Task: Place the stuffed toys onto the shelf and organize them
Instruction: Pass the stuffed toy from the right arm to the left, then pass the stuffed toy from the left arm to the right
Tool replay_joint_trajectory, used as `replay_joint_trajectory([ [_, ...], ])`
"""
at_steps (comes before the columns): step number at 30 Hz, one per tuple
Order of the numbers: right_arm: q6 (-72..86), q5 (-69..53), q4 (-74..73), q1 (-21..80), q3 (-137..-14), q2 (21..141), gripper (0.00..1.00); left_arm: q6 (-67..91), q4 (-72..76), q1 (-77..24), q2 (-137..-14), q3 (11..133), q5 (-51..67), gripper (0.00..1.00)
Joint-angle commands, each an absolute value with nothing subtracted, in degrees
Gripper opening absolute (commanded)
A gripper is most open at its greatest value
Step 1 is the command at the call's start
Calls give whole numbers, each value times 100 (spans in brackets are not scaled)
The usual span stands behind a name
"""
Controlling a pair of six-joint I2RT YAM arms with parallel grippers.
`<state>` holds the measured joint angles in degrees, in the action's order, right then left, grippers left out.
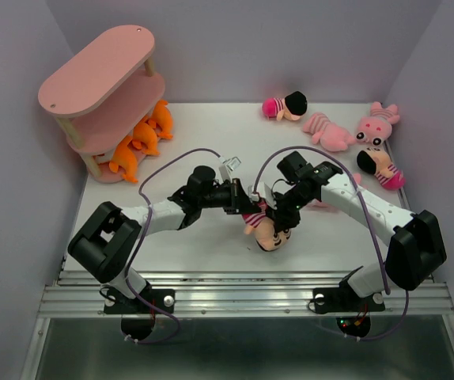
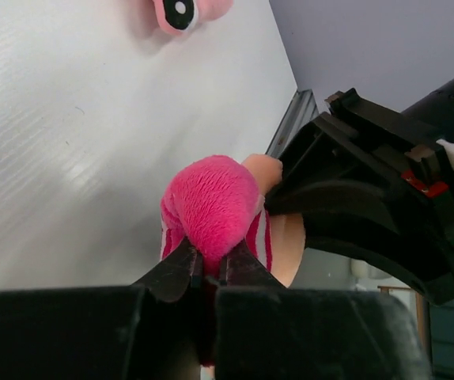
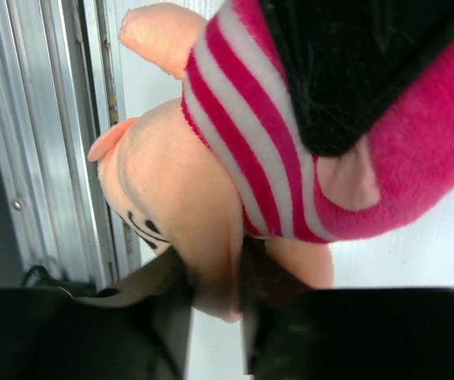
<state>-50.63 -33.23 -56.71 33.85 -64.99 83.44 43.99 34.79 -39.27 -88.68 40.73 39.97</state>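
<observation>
Both arms meet over the middle of the table [image 1: 203, 127], close to its near edge, and the held doll [image 1: 268, 229] is caught between them! The left jaws are together, pinched on the doll's magenta end: in the left wrist view both tips nip that fuzzy pink plush. The right jaws stand on either side of a peach part close by the face and touch it. Whether they press it or sit slack, I cannot tell.

The doll's long axis runs from the jaws toward the near edge. Its peach head is nearest the metal rail [image 1: 243, 289] and its magenta end points back toward the far edge. Whether the head touches the table, I cannot tell.

Over at the far left corner the shelf [image 1: 100, 87] stands tight to the left wall [image 1: 9, 119], its long axis angled from the left edge toward the far edge. Three orange toys [image 1: 144, 136] line its lowest tier, sticking out over the table. A broad stretch of white table lies between the held doll and the shelf.

Along the far edge lies the far doll [image 1: 284, 105], long axis along that edge, head to the right. Two pink striped animals [image 1: 326, 131] sprawl near the far right corner. The right-edge doll [image 1: 381, 168] lies just beside the right arm [image 1: 369, 206].
</observation>
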Motion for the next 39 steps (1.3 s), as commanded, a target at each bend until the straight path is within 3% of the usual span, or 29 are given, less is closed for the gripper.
replay_joint_trajectory([
  [1,-4117,-3112,-4765,3384,-6670,8262,37,4482,3744,-3955,-8640,3842,4070,0],
  [3,-3772,-3058,-4650,3384,-6723,8253,48,4596,3744,-3850,-8421,3736,3746,0],
  [4,-3483,-3111,-4641,3297,-6828,8262,60,4649,3744,-3806,-8324,3605,3631,0],
  [10,-2718,-3752,-4658,2655,-7329,8156,89,4624,3420,-3577,-7173,3261,2278,0],
  [18,-1495,-4665,-4254,2373,-7681,8464,100,3938,3305,-3647,-5724,3032,313,0],
  [25,-46,-4887,-3851,2373,-8076,8727,100,3323,3480,-3884,-4950,2813,-1227,0],
  [31,2745,-4833,-1905,2373,-7596,8369,100,3287,3849,-4200,-4799,2707,-2460,0],
  [34,3469,-4930,-988,2373,-7190,8209,100,3348,3937,-4367,-4965,2899,-2723,0],
  [39,3568,-4677,-1037,2514,-7470,8613,100,3331,4069,-4702,-5378,3164,-2997,0],
])
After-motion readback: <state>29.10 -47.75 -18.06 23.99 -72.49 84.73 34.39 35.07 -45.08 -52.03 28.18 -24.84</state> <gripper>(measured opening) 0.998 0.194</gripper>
